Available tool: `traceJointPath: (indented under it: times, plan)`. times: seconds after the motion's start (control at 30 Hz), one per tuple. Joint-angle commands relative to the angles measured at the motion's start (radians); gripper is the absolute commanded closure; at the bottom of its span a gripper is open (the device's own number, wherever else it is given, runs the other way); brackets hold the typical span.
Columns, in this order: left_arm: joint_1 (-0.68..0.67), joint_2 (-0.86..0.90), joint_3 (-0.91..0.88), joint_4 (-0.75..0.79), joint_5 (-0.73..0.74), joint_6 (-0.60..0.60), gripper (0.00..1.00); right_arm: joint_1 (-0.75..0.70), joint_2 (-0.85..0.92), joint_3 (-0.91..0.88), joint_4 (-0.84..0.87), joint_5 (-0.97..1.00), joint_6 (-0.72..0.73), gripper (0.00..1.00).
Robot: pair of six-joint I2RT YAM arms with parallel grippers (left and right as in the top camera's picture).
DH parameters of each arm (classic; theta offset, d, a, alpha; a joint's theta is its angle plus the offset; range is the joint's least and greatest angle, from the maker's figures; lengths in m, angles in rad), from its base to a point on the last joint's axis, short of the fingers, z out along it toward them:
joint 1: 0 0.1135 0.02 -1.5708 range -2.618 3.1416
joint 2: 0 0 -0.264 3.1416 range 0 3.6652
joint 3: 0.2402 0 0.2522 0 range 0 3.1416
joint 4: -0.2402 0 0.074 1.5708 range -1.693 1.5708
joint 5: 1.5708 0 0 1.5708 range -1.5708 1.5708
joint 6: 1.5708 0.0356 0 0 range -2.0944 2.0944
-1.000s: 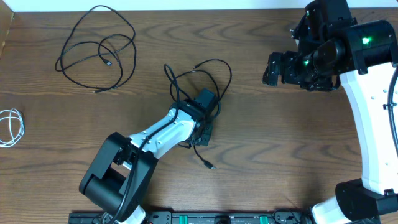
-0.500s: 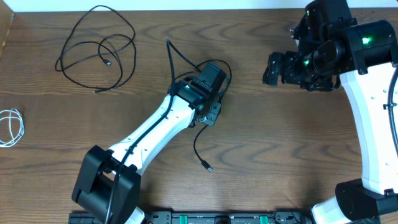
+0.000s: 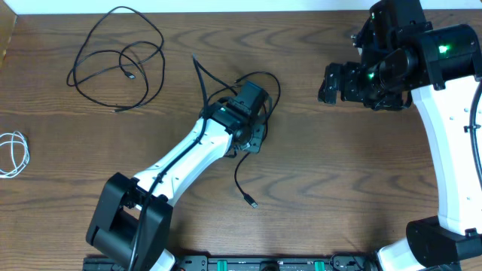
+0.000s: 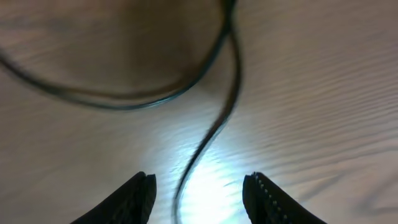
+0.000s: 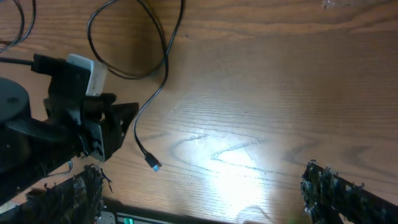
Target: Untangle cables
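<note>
Left wrist view: my left gripper (image 4: 202, 186) stands spread, and a blurred black cable (image 4: 231, 106) runs between its tips unpinched. Overhead, at frame centre, the arm hides part of that cable's loop. A second ago the jaws were shut and lower in the frame. My right gripper (image 5: 205, 190) is spread wide at the upper right. A second black cable (image 3: 120, 60) lies upper left, and the left edge cuts the white cable (image 3: 15, 154). There is bare table (image 3: 339, 173) lower right.

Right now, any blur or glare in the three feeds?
Left wrist: black cable soft and smeared, white glare on the table between the fingers. Right wrist: cable sharp, another glare patch on the table, own fingertips fuzzy at the bottom edge. Overhead: sharp, evenly lit, no harsh glare.
</note>
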Motion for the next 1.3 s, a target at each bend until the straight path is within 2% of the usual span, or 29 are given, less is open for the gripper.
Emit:
traceJointPath:
  times: [0.0, 0.2, 0.33, 0.43, 0.8, 0.87, 0.97, 1.0, 1.27]
  plan:
    - [-0.009, 0.031, -0.019, 0.052, 0.083, -0.026, 0.5, 0.004, -0.01, 0.002, -0.001, 0.004, -0.011, 0.01]
    - [-0.024, 0.106, -0.019, 0.113, -0.053, -0.026, 0.5, 0.004, -0.01, 0.002, -0.001, 0.004, -0.011, 0.01]
    - [-0.024, 0.158, -0.019, 0.143, -0.053, -0.026, 0.51, 0.004, -0.01, 0.002, -0.001, 0.004, -0.011, 0.01]
    - [-0.024, 0.191, -0.019, 0.146, -0.043, -0.026, 0.57, 0.004, -0.01, 0.002, -0.001, 0.004, -0.011, 0.01]
    - [-0.024, 0.248, -0.019, 0.134, 0.0, -0.003, 0.61, 0.004, -0.01, 0.002, -0.001, 0.004, -0.011, 0.01]
    - [-0.024, 0.253, -0.019, 0.131, 0.0, 0.026, 0.65, 0.004, -0.01, 0.002, -0.001, 0.004, -0.011, 0.01]
    - [-0.024, 0.277, -0.019, 0.116, 0.0, 0.027, 0.81, 0.004, -0.01, 0.002, -0.001, 0.004, -0.011, 0.01]
    - [-0.024, 0.284, -0.019, 0.114, 0.0, 0.027, 0.9, 0.004, -0.01, 0.002, -0.001, 0.004, -0.011, 0.01]
    - [-0.024, 0.277, -0.011, 0.082, 0.001, 0.036, 0.93, 0.004, -0.01, 0.002, -0.001, 0.004, -0.011, 0.01]
